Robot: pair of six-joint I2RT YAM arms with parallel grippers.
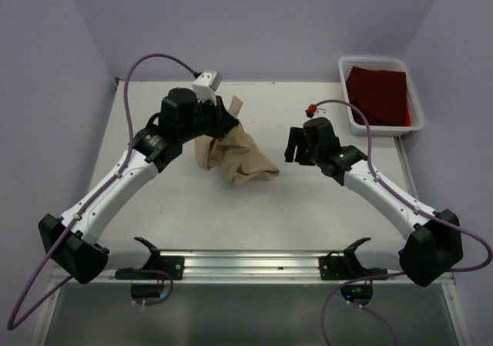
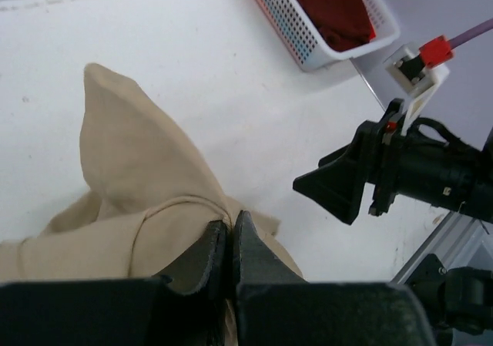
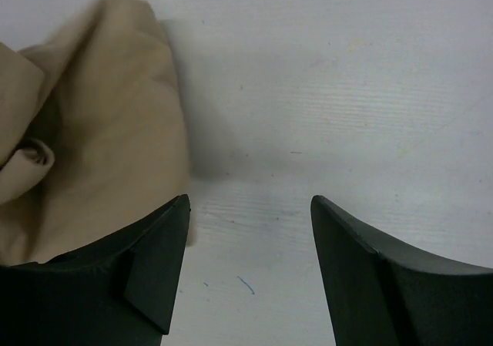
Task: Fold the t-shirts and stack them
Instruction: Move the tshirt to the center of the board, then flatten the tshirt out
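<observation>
White table (image 1: 231, 207) — left end effector (image 2: 229, 226) pinches tan t-shirt (image 2: 139, 169); right end effector (image 3: 250, 200) apart.

2 arms extended | left end effector (image 2: 228, 234) clamped | right end effector (image 3: 248, 207) jaws apart

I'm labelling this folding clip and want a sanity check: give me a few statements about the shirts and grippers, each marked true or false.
1. The left gripper is shut on the tan t-shirt. True.
2. The right gripper holds the tan t-shirt. False: it is open, with nothing between its fingers.
3. The dark red t-shirt lies in the white bin. True.
4. The tan t-shirt lies flat and neatly folded. False: it is a crumpled heap on the table.
</observation>
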